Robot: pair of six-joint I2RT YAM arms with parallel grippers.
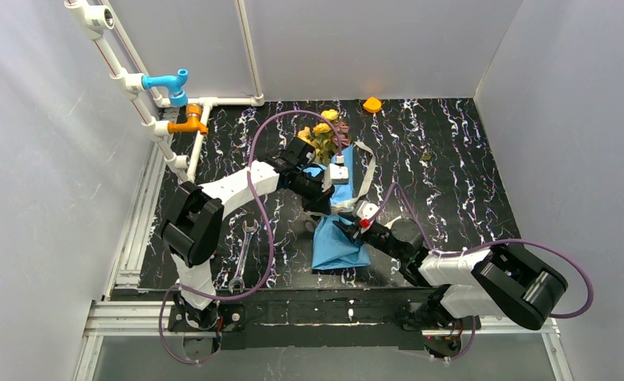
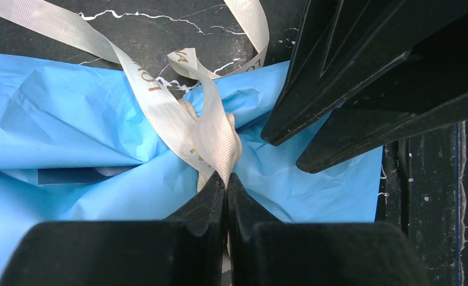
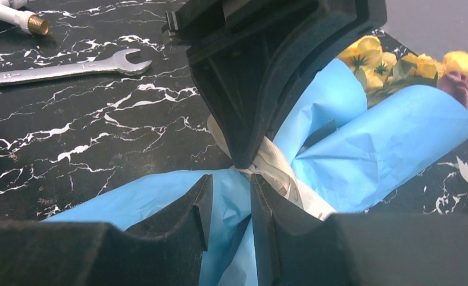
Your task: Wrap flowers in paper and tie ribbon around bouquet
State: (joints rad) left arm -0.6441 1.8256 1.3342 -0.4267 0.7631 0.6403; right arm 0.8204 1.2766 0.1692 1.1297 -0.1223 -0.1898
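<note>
The bouquet lies on the black marble table, with yellow and pink flowers (image 1: 323, 135) (image 3: 386, 59) at its far end and light blue paper (image 1: 334, 246) (image 2: 71, 131) (image 3: 392, 137) around the stems. The beige ribbon (image 2: 214, 134) (image 3: 277, 164) is knotted at its middle, and a loose tail (image 1: 366, 171) trails to the right. My left gripper (image 1: 330, 208) (image 2: 226, 177) is shut on the ribbon at the knot. My right gripper (image 1: 344, 228) (image 3: 230, 185) sits just below the knot with its jaws partly apart. Blue paper shows in the gap, and nothing is visibly pinched.
A metal wrench (image 1: 241, 258) (image 3: 59, 70) lies left of the bouquet. White pipes with a blue tap (image 1: 170, 82) and an orange tap (image 1: 188, 123) run along the back left. A small orange object (image 1: 371, 104) sits by the back wall. Grey walls enclose the table.
</note>
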